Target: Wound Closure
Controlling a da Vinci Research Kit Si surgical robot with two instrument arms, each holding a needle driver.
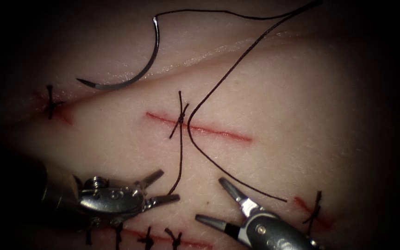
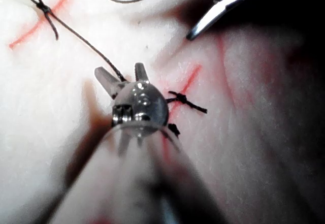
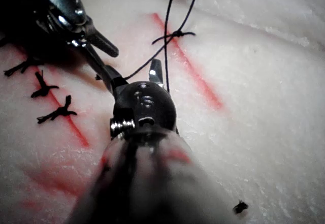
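Here the pale tissue (image 1: 302, 102) lies flat, dark all around it. The middle cut (image 1: 200, 127) is a red line with one knot (image 1: 180, 119) tied on it. The left tool (image 1: 163, 187) is open a little, its lower jaw touching the thread's (image 1: 230, 69) end, gripping nothing. The right tool (image 1: 214, 201) is open wide and holds nothing. One curved needle (image 1: 137, 74) lies loose on top of the tissue, above and left of the cut. I count two tools, one needle, one long thread.
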